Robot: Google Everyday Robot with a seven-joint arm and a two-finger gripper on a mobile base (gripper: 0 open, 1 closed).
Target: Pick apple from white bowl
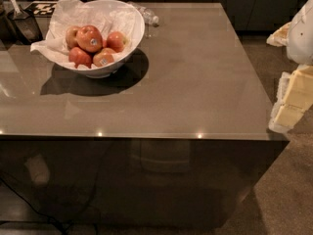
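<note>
Big glossy table (195, 87) takes up most of the room. White bowl (108, 72) sits at its far-left corner, well apart from the gripper (292, 99) over at the right edge. That's released, not clenched. Apple (89, 37) sits on top of the other apples (102, 58), so I'd come straight down on it, clear of the rim.

Open table (195, 82) between right-edge gripper (292, 99) and white bowl (105, 72); bottle (148, 16) behind bowl.

Red apple (89, 38) topmost in white bowl (135, 22); claw (287, 112) at right edge.
</note>
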